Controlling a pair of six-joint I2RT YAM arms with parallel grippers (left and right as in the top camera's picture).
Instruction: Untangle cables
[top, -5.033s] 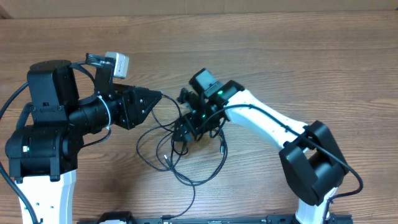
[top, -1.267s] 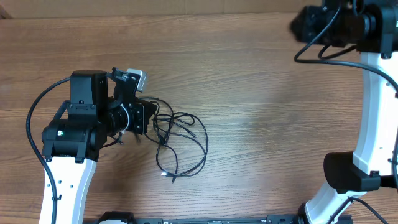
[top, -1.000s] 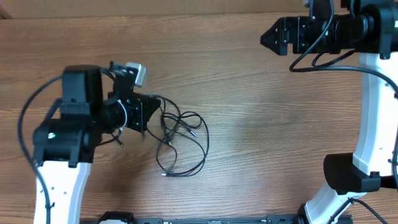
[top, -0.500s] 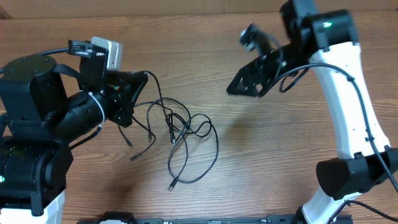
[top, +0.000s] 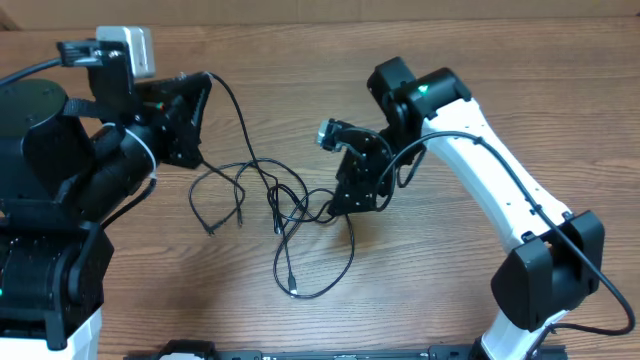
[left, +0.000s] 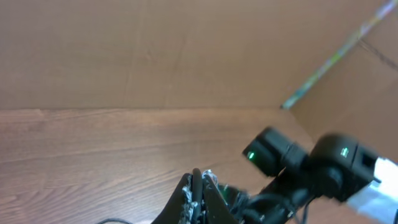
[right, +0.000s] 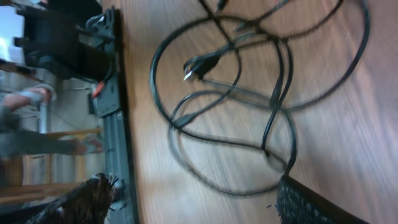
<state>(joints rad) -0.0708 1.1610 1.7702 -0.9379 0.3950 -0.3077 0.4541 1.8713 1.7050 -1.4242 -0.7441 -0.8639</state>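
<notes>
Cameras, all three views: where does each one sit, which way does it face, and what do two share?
Overhead: above the table, looking down on the cables and both arms.
Left wrist: faces across the table toward the right arm; shut left end effector shows.
Right wrist: looks down at the cables; open right end effector at the bottom corners.
Shared: overhead and right wrist both show the cables.

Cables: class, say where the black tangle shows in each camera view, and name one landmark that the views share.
Overhead: the cables lie in the middle of the picture, with one strand leading up to the left hand.
Left wrist: only a short bit of cable shows at the bottom edge, left of the gripper.
Right wrist: they fill the upper and middle part of the picture.
Shared landmark: the wooden table, seen in all three views.
</notes>
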